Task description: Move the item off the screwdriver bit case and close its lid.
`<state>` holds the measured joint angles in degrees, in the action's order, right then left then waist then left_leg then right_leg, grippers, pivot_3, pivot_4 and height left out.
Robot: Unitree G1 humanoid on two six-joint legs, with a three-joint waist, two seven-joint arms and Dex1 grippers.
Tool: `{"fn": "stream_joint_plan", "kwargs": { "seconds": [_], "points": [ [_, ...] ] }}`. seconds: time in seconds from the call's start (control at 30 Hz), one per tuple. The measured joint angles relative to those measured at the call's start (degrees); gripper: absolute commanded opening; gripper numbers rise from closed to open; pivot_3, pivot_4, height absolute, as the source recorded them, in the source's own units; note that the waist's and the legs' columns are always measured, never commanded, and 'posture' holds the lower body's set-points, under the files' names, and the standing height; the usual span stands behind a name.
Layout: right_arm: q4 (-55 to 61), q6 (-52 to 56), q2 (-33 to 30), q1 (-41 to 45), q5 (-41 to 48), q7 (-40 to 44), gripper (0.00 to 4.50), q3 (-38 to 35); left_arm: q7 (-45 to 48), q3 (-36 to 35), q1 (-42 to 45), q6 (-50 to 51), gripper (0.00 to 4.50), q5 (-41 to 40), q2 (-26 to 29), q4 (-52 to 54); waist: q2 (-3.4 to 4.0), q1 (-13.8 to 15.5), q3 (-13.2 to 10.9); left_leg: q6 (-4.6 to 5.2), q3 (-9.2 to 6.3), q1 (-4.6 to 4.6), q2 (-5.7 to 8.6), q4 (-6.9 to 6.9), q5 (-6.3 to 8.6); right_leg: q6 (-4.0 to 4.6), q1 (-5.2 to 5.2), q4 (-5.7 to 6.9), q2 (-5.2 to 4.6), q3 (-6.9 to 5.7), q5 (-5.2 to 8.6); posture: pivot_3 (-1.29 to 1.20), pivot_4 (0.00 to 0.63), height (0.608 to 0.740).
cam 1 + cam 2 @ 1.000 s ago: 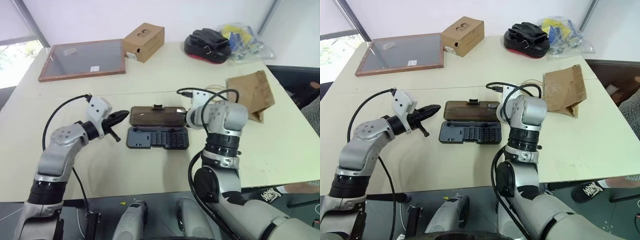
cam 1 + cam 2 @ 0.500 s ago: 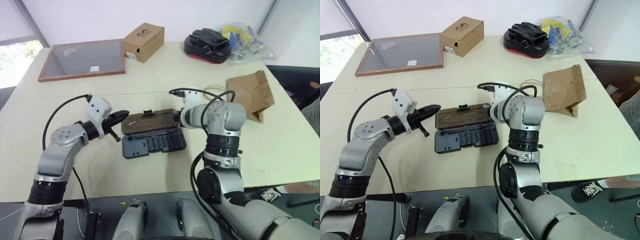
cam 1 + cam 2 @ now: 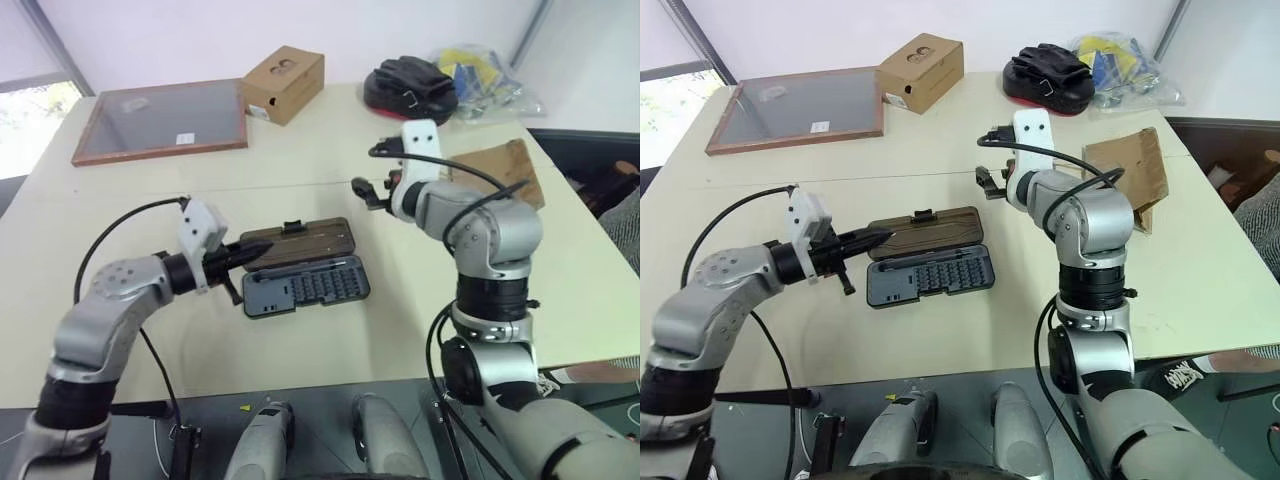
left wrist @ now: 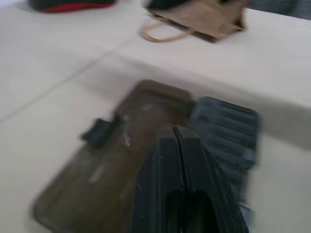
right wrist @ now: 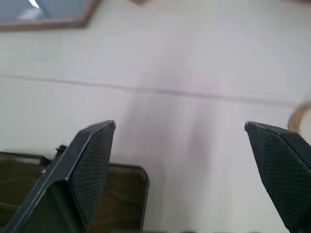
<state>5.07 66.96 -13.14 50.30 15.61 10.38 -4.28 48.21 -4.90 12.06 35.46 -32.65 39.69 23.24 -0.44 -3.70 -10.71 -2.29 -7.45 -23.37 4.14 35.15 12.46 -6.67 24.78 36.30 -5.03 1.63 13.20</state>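
Note:
The screwdriver bit case (image 3: 305, 288) lies open and slightly askew at mid-table, its rows of bits showing. Its smoky brown lid (image 3: 295, 243) is folded back on the far side, black latch pointing away from me. My left gripper (image 3: 252, 253) is shut, with its tip at the lid's left end (image 4: 121, 160). My right gripper (image 3: 365, 190) hangs open above the table, behind the case's right end, holding nothing; its fingers (image 5: 97, 160) stand wide apart. The item, a brown paper bag (image 3: 1130, 170), lies off the case at the right, partly behind my right arm.
At the back left lies a wood-framed glass panel (image 3: 160, 120), with a cardboard box (image 3: 285, 83) beside it. A black pouch with a red edge (image 3: 410, 85) and a plastic bag (image 3: 480, 75) sit at the back right.
My right gripper opened, left the lid's right end and rose above the table. The case has turned slightly askew. My left gripper drew back a little toward me.

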Motion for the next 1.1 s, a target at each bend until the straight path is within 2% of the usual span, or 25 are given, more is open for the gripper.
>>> {"fn": "stream_joint_plan", "kwargs": {
  "seconds": [0.1, 0.2, 0.4, 0.5, 0.57, 0.7, 0.87, 1.1],
  "points": [
    [-4.0, -7.8, -5.1, -0.1, -1.1, 7.5, 4.44, 5.5, 1.6, -0.4, -3.3, 1.5, 0.00, -1.6, 2.2, 2.2, 0.00, -0.1, 0.0, 0.00, 0.00, 0.01, 0.00, 0.00, 0.00, 0.01, -0.03, -0.02, 0.00, 0.00, 0.01, 0.00, 0.150, 0.740],
    [-9.5, -15.3, -8.9, 0.1, -3.3, 15.1, 4.44, 12.0, 2.8, 1.7, -5.5, 0.4, 0.00, 0.2, 3.2, 1.9, 0.01, -0.1, 0.0, 0.00, 0.01, 0.02, 0.00, 0.01, 0.00, 0.01, -0.06, -0.04, 0.00, 0.00, 0.01, 0.00, 0.150, 0.740],
    [-21.0, -28.3, -10.5, 5.3, -8.5, 26.1, 4.44, 20.7, 2.8, 6.5, -4.4, -4.7, 0.00, 5.9, 0.9, -3.2, -0.01, 0.0, 0.0, 0.00, -0.01, 0.02, 0.01, 0.01, 0.00, 0.01, -0.06, -0.06, 0.00, -0.01, 0.01, 0.00, 0.150, 0.740],
    [-29.1, -42.9, -10.4, 9.9, -13.4, 30.4, 4.44, 24.3, 2.8, 8.9, -3.2, -8.1, 0.00, 9.2, -0.6, -6.9, -0.01, -0.1, 0.0, -0.01, 0.01, 0.02, 0.02, -0.01, 0.00, 0.01, -0.06, -0.08, 0.01, -0.01, 0.00, 0.00, 0.150, 0.740],
    [-34.4, -50.7, -9.1, 12.1, -15.3, 31.4, 4.44, 24.7, 2.8, 10.0, -3.1, -10.0, 0.00, 10.9, -1.1, -8.8, -0.01, -0.2, 0.0, -0.01, 0.00, 0.03, 0.02, -0.01, 0.00, 0.01, -0.05, -0.08, 0.01, -0.01, 0.00, 0.00, 0.150, 0.740],
    [-45.4, -59.1, -4.6, 14.3, -15.3, 35.3, 4.44, 23.2, 2.9, 10.8, -3.5, -12.7, 0.00, 13.0, -1.4, -10.0, -0.01, -0.1, 0.0, -0.02, -0.04, 0.03, 0.01, -0.02, 0.00, 0.01, -0.05, -0.07, 0.00, 0.00, 0.00, 0.00, 0.150, 0.740],
    [-56.0, -63.7, -2.8, 16.1, -16.8, 42.9, 4.44, 23.7, 2.5, 10.8, -4.3, -14.7, 0.00, 14.1, -1.7, -10.2, -0.01, 0.1, 0.0, -0.02, -0.06, 0.03, 0.02, -0.01, 0.00, 0.01, -0.06, -0.07, -0.02, 0.00, 0.00, 0.00, 0.150, 0.740],
    [-67.9, -70.5, -2.4, 18.5, -21.9, 46.2, 4.44, 24.3, 1.7, 10.7, -4.6, -15.2, 0.00, 14.6, -2.3, -10.2, 0.00, -0.1, 0.0, -0.03, -0.06, 0.05, 0.04, -0.01, 0.00, 0.01, -0.07, -0.05, 0.00, 0.00, 0.00, 0.00, 0.150, 0.740]
  ]
}}
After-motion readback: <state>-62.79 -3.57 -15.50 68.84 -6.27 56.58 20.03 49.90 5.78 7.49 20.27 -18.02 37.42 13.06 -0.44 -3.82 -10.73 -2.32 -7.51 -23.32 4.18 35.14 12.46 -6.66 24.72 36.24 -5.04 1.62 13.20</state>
